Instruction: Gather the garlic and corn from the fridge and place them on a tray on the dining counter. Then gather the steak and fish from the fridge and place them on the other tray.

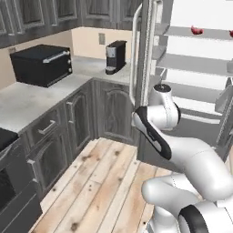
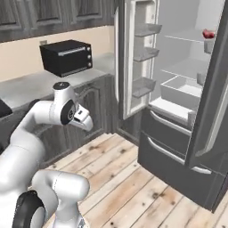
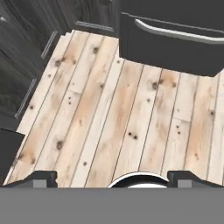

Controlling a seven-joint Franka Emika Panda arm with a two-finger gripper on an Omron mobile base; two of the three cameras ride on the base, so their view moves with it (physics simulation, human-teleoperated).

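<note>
Two fridge doors stand open, arm folded low before them.
Nearest, the jaws (image 3: 112, 178) point down at the wooden floor (image 3: 109, 118), tips wide apart at the hand view's lower corners, holding nothing. Beyond the floor, the fridge (image 2: 178, 116) shows two shut drawers with pale handles, and above them white shelves and door bins. A small red piece, the steak (image 2: 208, 34), lies on an upper shelf. Farther left, a grey worktop (image 1: 27, 102) carries a black toaster oven (image 1: 42, 64) and a coffee machine (image 1: 115, 56).
</note>
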